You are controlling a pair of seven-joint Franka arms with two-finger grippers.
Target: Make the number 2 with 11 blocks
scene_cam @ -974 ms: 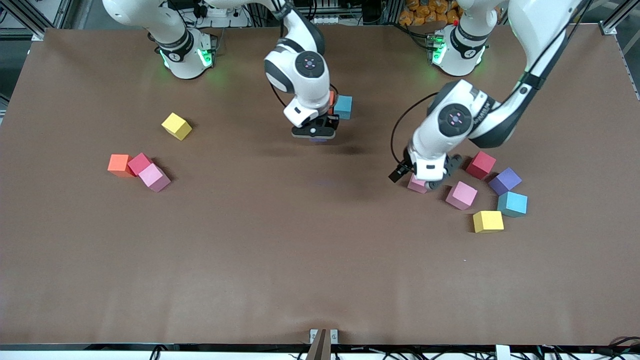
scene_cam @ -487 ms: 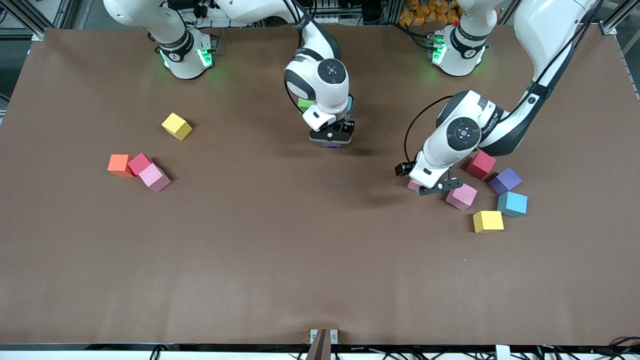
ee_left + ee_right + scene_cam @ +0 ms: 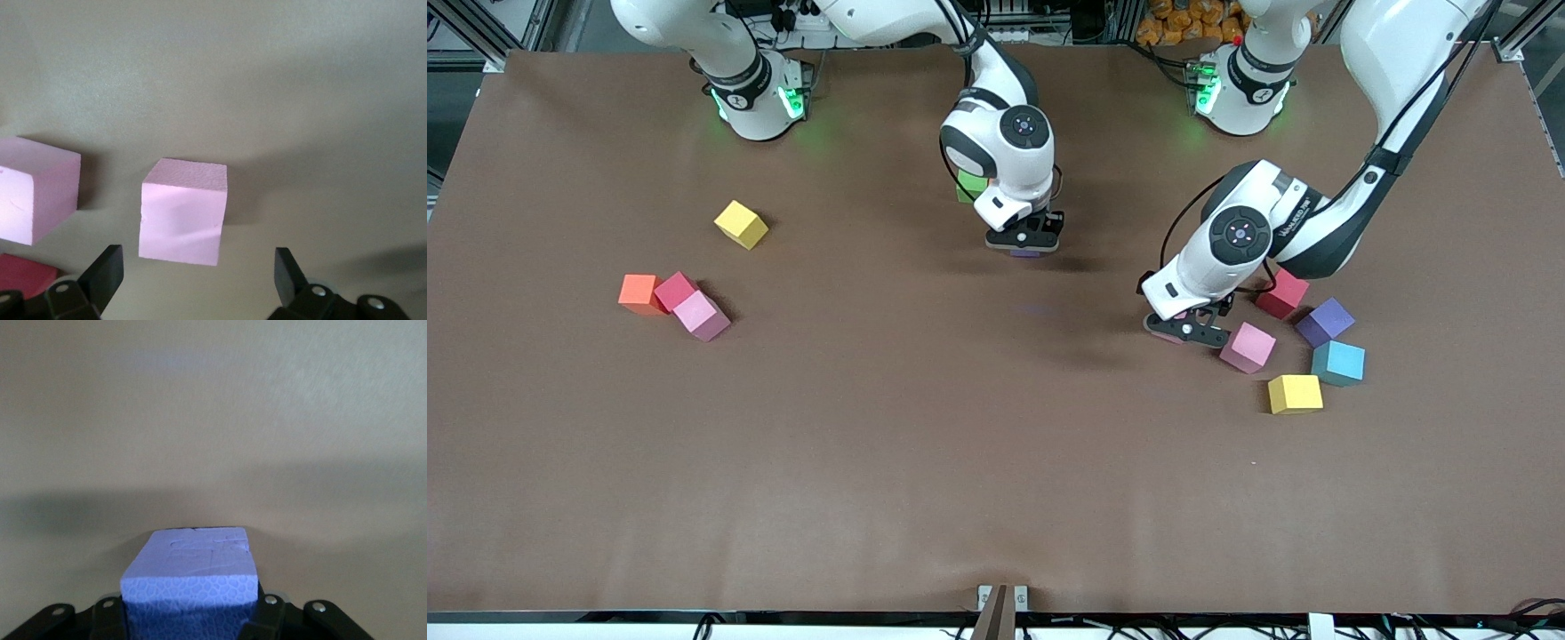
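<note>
While gripped or lying loose on the bench (image 3: 925, 462), in no digit shape yet: twelve blocks in sight.

Counted by colour: three pink, two purple, two red, two yellow, one orange, one green, one light blue.

Clamped between the fingers of the right gripper (image 3: 1024, 242): one purple block (image 3: 190, 577), held low over the bench's middle stretch, close to the green block (image 3: 969, 188), itself half hidden by the right arm.

Below the hovering left gripper (image 3: 1187, 331), fingers spread wide and not touching it: one pink block (image 3: 181, 212), sitting on the bench toward the left arm's end.

Clustered around that spot: five more. Just beside that one, a second pink block (image 3: 1247, 347). Farther from the front camera, a red block (image 3: 1284, 292), partly under the left arm. Near it, the other purple block (image 3: 1325, 321). Nearer the camera, just beside the purple one, the light blue block (image 3: 1338, 363). Nearest the camera of this cluster, a yellow block (image 3: 1295, 394).

Toward the right arm's end: four. Pressed together in a short line, an orange block (image 3: 639, 293), a red block (image 3: 674, 290) and a pink block (image 3: 702, 316). Set apart and farther from the camera, a yellow block (image 3: 740, 224), alone.
</note>
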